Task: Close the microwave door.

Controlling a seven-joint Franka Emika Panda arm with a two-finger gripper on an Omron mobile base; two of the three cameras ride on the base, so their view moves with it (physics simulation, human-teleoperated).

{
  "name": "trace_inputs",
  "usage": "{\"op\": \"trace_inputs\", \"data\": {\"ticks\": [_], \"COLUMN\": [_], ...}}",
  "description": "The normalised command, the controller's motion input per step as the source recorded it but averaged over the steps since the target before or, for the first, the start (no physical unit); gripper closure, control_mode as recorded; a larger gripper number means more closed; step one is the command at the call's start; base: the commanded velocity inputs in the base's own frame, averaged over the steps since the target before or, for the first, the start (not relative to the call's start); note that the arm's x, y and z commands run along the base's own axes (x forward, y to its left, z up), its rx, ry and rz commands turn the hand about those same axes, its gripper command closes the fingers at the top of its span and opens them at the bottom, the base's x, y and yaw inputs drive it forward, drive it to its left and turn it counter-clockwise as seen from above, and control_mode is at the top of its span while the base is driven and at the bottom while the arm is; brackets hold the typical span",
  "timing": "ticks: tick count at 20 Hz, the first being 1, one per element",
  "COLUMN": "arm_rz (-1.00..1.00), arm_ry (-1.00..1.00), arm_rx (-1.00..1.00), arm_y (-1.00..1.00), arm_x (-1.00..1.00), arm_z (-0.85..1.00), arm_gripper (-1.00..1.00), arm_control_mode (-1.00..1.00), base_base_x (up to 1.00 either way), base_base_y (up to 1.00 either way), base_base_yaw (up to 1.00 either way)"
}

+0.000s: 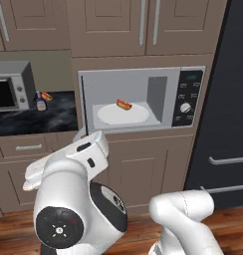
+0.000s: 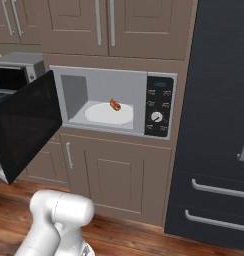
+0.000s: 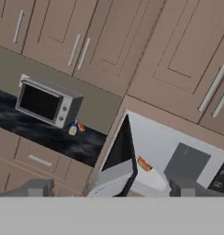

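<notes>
The microwave is built in under the brown cabinets, its grey interior showing a white round plate with a hot dog on it. Its black control panel is on the right. The microwave door stands swung far out to the left, dark glass toward the right base camera; in the left base view it is a thin edge. In the hand view the door stands edge-on ahead. My gripper is open, fingertips wide apart, short of the door and touching nothing.
A smaller silver countertop oven sits on the dark counter to the left, with a small bottle beside it. A black fridge with silver handles stands at the right. Brown cabinet doors are below, above a wooden floor.
</notes>
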Motion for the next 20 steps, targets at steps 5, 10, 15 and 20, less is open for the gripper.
{"op": "trace_inputs", "data": {"ticks": [5, 10, 15, 20], "arm_rz": [-0.08, -0.17, -0.26, -0.38], "arm_ry": [-0.01, -0.05, -0.01, -0.06], "arm_rx": [-0.16, -0.18, -0.07, 0.0], "arm_y": [0.81, 0.45, 0.12, 0.0], "arm_x": [0.47, 0.5, 0.47, 0.33], "arm_z": [-0.59, -0.64, -0.52, -0.44], "arm_gripper": [-1.0, -1.0, -1.0, -1.0], "arm_control_mode": [-1.0, -1.0, -1.0, -1.0], "base_base_x": [0.0, 0.0, 0.0, 0.0], "base_base_y": [0.0, 0.0, 0.0, 0.0], "base_base_yaw": [0.0, 0.0, 0.0, 0.0]}}
